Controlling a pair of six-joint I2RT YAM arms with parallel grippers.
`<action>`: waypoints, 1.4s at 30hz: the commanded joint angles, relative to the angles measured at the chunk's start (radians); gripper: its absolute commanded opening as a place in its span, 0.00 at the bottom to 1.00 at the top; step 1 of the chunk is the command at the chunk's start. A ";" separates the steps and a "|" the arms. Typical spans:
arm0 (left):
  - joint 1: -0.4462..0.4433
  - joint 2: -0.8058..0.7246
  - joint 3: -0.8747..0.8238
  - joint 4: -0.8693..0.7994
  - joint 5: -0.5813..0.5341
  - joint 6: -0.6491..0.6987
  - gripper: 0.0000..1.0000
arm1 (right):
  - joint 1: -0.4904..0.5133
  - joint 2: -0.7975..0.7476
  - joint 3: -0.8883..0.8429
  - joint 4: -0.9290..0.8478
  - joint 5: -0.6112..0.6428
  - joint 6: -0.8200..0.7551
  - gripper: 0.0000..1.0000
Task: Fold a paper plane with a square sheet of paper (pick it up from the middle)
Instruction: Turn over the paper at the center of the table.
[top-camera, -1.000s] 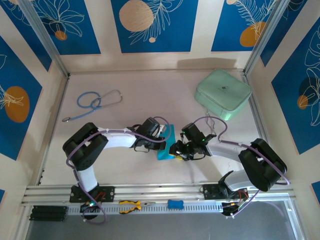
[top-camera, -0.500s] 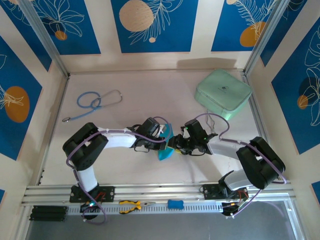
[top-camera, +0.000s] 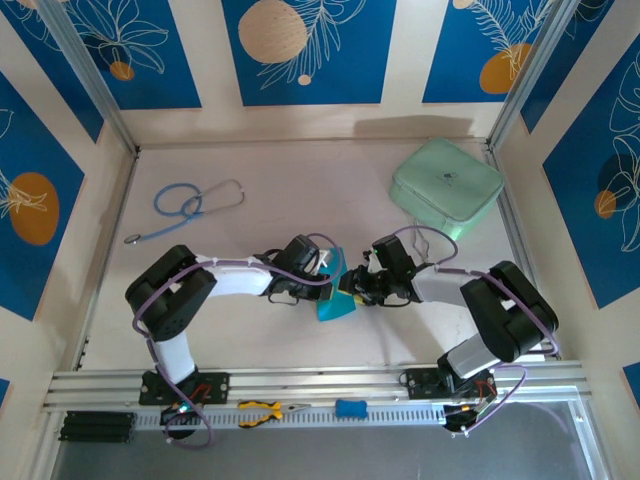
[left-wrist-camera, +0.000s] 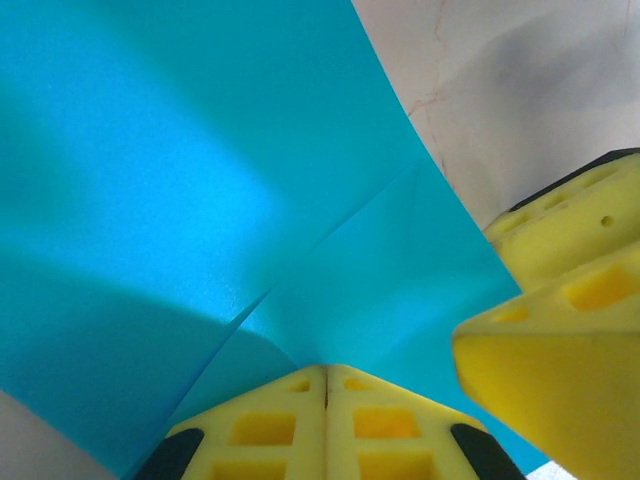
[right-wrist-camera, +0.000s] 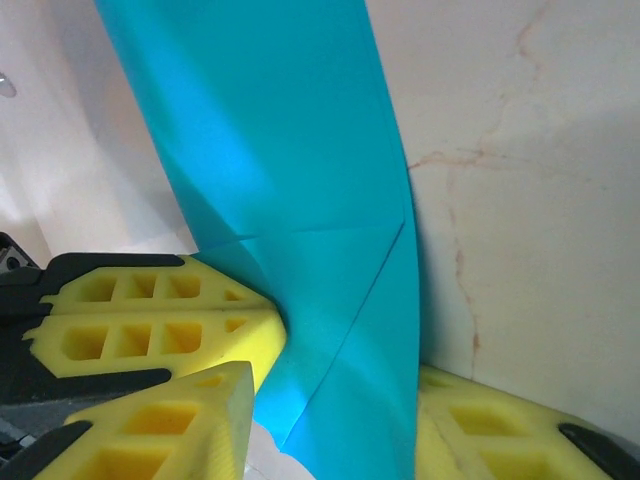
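My left fingers (left-wrist-camera: 300, 400) are pressed together and pinch the paper (left-wrist-camera: 200, 180) at a point where two creases meet. The sheet comes out from between them and spreads away in a soft curve, lifted off the bench (left-wrist-camera: 520, 80).

My right fingers (right-wrist-camera: 180, 415) stand apart, just beside the left fingers, one on each side of the same paper. The sheet passes between them, but I cannot tell if both pads touch it. Just beyond the right fingers the paper shows a folded part with a slanted edge.

In the top view the paper reaches from the fingers toward my bases. Far beyond the right fingers sits the case (top-camera: 446, 187). Well to the left of the left fingers lies the stethoscope (top-camera: 190, 205).
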 joint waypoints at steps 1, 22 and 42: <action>0.009 0.022 -0.019 -0.025 0.017 -0.006 0.07 | -0.013 0.029 0.013 0.050 -0.019 -0.026 0.39; 0.011 0.001 -0.019 -0.015 0.031 -0.015 0.08 | -0.030 0.105 0.032 0.077 -0.004 -0.029 0.26; 0.011 -0.022 -0.034 0.008 0.025 -0.026 0.11 | -0.033 0.121 0.031 0.126 -0.041 -0.080 0.13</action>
